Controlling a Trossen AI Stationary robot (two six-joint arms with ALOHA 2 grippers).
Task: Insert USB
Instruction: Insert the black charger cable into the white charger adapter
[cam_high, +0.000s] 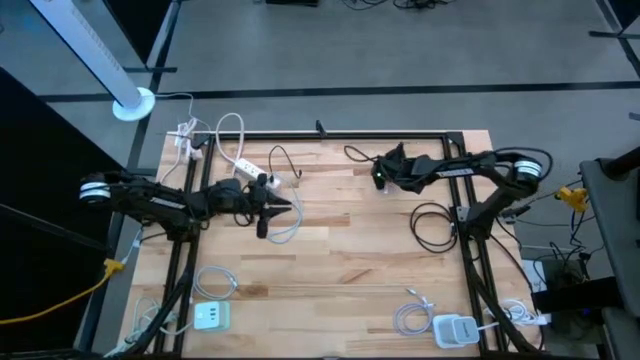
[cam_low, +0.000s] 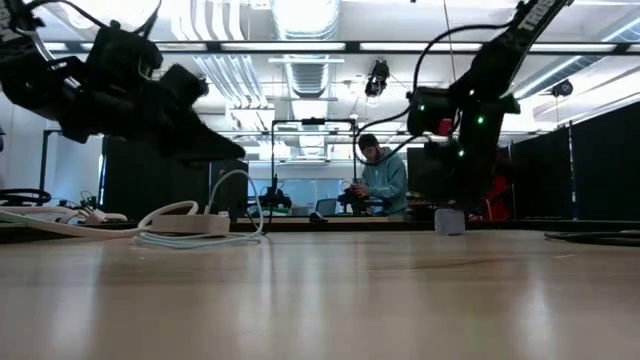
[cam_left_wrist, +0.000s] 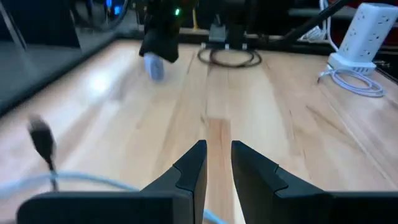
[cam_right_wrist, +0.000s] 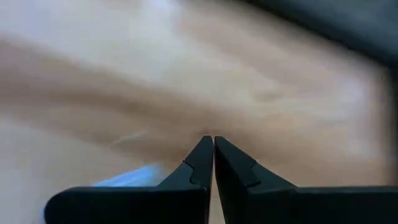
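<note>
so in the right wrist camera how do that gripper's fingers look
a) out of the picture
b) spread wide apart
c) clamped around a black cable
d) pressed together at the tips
d, in its own wrist view the right gripper has its two dark fingers meeting at the tips with no gap and nothing between them, just blurred wooden table beyond.

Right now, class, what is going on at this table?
Two robot arms hang above a wooden table strewn with cables and chargers. The left gripper is slightly open with a white cable between its fingers, near a white power strip. The right gripper is shut, close to the wood beside a small pale block. Nothing is being plugged in yet.
</note>
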